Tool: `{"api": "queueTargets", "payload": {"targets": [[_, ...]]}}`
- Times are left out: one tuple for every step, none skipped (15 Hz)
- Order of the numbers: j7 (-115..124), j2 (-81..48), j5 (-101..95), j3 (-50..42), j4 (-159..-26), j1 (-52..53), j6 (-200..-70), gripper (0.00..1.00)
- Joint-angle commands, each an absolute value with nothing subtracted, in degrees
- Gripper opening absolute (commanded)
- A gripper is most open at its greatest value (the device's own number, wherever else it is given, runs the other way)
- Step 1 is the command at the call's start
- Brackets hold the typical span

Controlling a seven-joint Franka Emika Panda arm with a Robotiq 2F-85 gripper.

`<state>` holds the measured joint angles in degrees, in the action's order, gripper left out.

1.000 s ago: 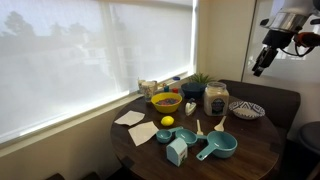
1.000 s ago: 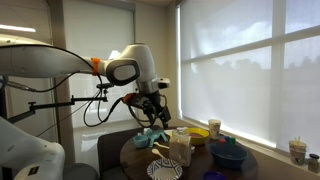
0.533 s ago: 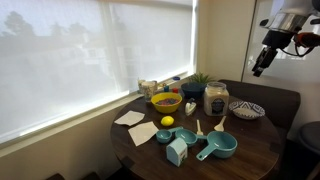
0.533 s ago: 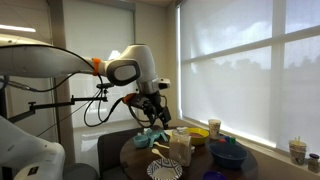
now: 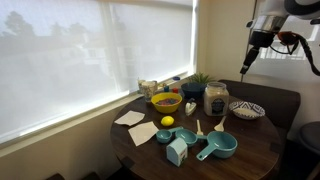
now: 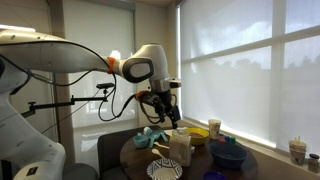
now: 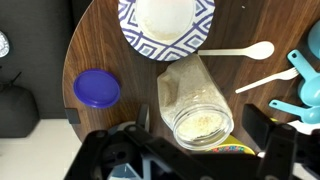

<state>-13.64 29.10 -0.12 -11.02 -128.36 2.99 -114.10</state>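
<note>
overhead, claw [image 7: 200, 135] apart above clear glass jar [image 7: 192, 90]; round blue lid [image 7: 97, 88] beside.

Daylight pours through the white translucent roller blind [image 5: 90, 60], the main light source I can see, and washes it nearly blank in both exterior views. The round dark wooden table [image 5: 255, 152] sits dimmer, with soft shadows beneath the dishes. Both exterior views are small and grainy (fine detail is lost). In the wrist view the tabletop is evenly lit and sharp, while the black gripper [image 7: 197, 130] at the bottom edge is dark and blurred.
</note>
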Motion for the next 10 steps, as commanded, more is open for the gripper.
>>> {"api": "queueTargets", "payload": {"targets": [[-10.8,22.5,1.7,-9.3,-121.7,1.2,-111.9,0.69],[-10.4,21.4,1.8,-9.0,-120.5,1.1,-111.7,0.63],[-10.2,20.3,2.1,-8.7,-119.5,1.2,-112.0,0.54],[-9.9,19.1,2.6,-8.4,-118.4,1.4,-111.9,0.47],[-9.6,18.0,2.8,-7.9,-117.4,1.5,-111.9,0.41],[-9.5,17.0,3.2,-7.5,-116.6,1.7,-112.0,0.33],[-9.3,16.0,3.6,-7.0,-115.9,1.8,-112.1,0.27],[-9.3,15.1,4.0,-6.4,-115.2,2.0,-112.1,0.27],[-9.7,14.4,4.4,-6.0,-114.8,2.1,-112.2,0.28],[-9.9,13.6,4.8,-5.5,-114.7,2.2,-112.4,0.29]]}}
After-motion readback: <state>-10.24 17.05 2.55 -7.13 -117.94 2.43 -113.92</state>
